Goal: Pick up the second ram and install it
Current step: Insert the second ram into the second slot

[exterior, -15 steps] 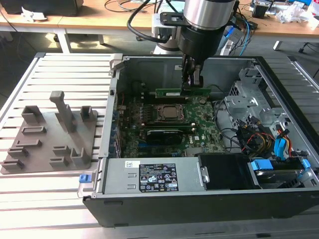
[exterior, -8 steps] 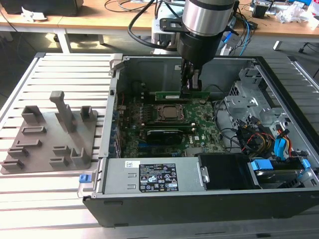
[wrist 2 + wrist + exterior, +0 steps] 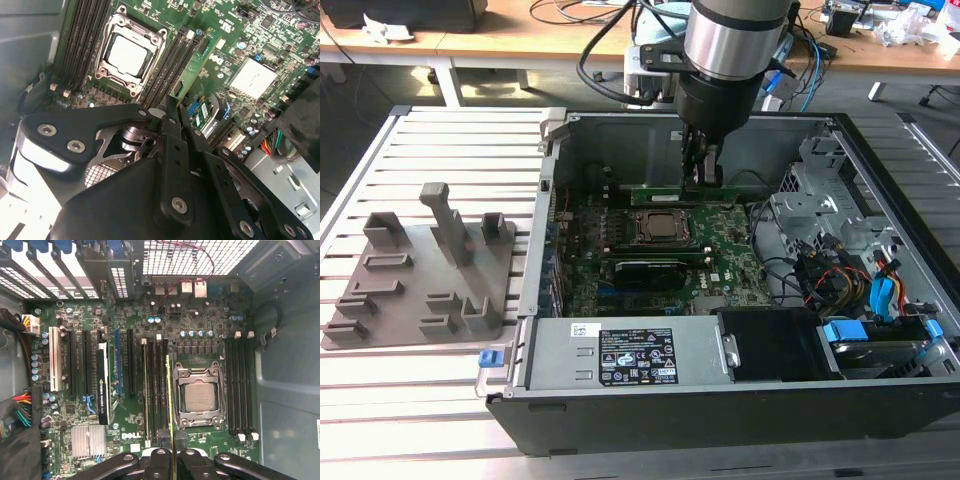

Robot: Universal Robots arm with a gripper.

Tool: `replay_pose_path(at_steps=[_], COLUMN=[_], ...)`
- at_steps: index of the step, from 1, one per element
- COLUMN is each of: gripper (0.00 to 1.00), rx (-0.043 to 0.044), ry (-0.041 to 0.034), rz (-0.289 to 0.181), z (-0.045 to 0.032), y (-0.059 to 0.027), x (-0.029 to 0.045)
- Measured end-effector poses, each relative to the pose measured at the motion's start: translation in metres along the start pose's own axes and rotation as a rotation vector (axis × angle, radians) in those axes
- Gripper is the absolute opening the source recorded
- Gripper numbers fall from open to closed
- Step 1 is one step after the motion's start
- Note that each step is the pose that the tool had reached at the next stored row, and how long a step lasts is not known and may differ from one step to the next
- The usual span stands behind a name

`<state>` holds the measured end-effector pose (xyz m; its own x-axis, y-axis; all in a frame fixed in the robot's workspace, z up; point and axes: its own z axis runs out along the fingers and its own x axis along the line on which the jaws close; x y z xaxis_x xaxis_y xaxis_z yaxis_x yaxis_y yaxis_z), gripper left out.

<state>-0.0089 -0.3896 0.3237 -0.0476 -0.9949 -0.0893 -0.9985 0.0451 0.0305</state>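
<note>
Pincer (image 3: 171,455) clamps second ram (image 3: 169,400) edge-on above slots beside CPU socket (image 3: 199,399).

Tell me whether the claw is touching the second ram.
Touching. In the first wrist view the claw closes on the middle of the second ram, which stands edge-on beside the CPU socket.

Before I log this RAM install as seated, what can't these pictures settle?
- RAM bottom edge: edge-on in the first wrist view, so whether it sits fully in its slot cannot be told.
- RAM's gripped part: covered by the gripper in both wrist views.
- Slot latches: too small in the exterior view, behind the arm.
</note>
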Motion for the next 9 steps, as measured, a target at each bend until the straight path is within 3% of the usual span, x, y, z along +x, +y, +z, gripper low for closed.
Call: replay_pose_path(at_steps=[5, 7, 9], gripper=[0.14, 0.14, 0.14], rx=[0.0001, 0.0001, 0.0], ry=[-0.0001, -0.0001, -0.0002], rz=[0.0, 0.0, 0.0], z=[0.0049, 0.0082, 0.0103], y=[0.0004, 0.0008, 0.0008], x=[-0.0123, -0.0224, -0.0246])
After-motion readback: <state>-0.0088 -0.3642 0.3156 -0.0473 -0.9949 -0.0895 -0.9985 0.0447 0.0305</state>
